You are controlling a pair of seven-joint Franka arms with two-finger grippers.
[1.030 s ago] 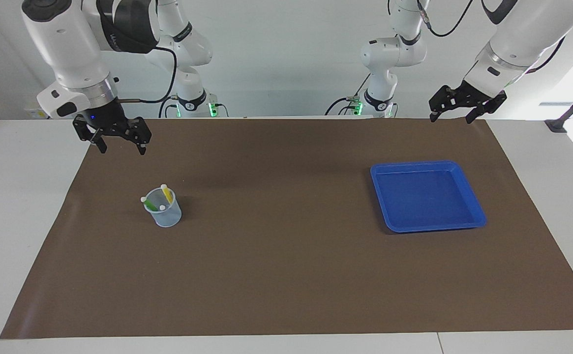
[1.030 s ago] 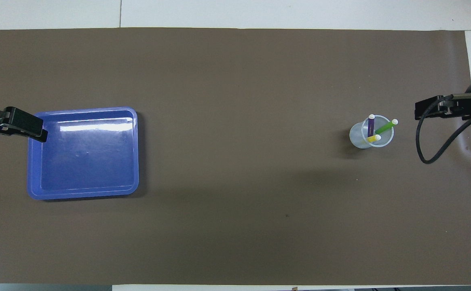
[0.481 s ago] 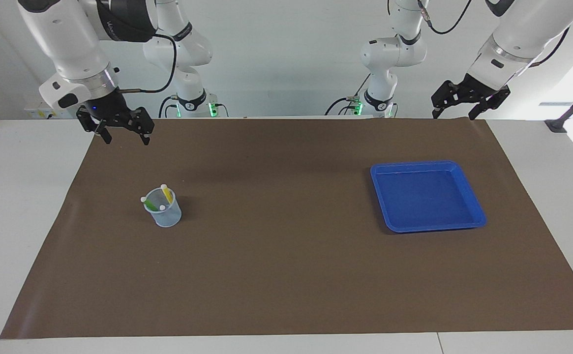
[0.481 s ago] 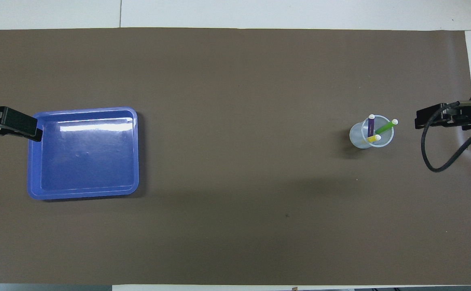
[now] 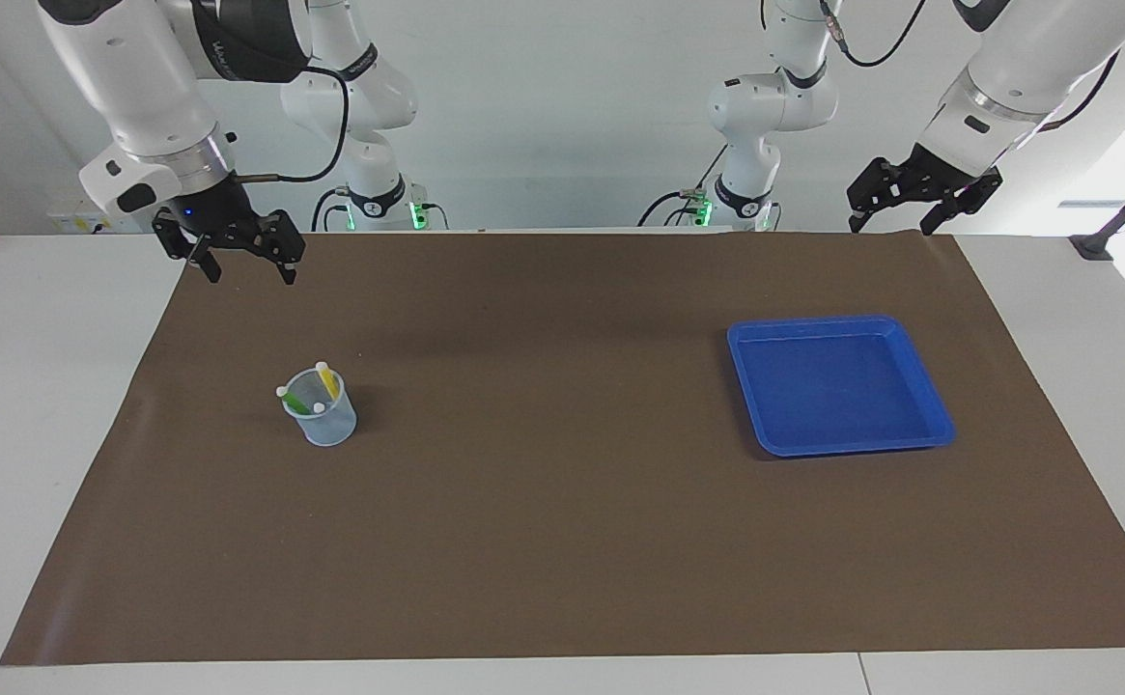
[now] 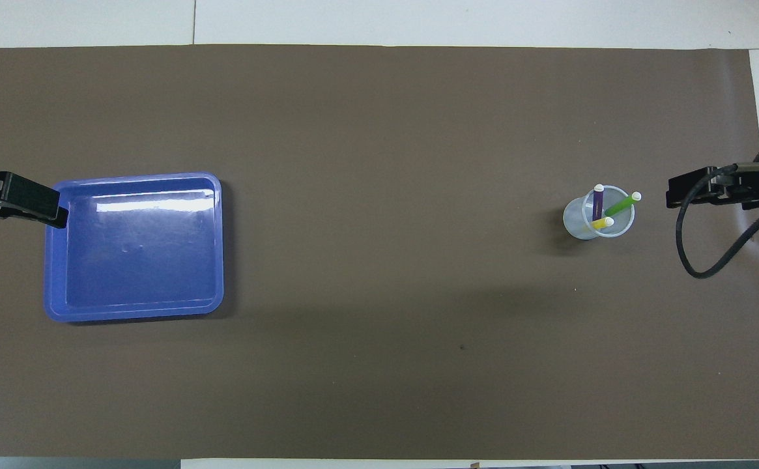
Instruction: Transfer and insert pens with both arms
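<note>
Brown mat (image 5: 562, 541); cup (image 5: 330, 425) hides pens' (image 6: 604, 208) bases

A mat (image 5: 562, 541) covers most of the counter (image 5: 41, 386). In the facing view a cup (image 5: 323, 417) stands on the mat at centre left of the frame, with the pens (image 5: 316, 389) leaning inside it. A tray (image 5: 929, 405) lies on the mat at centre right, well apart from the cup. The right end effector (image 5: 243, 272) hangs over the mat's upper left corner; the left end effector (image 5: 890, 227) hangs over its upper right edge, both empty.
</note>
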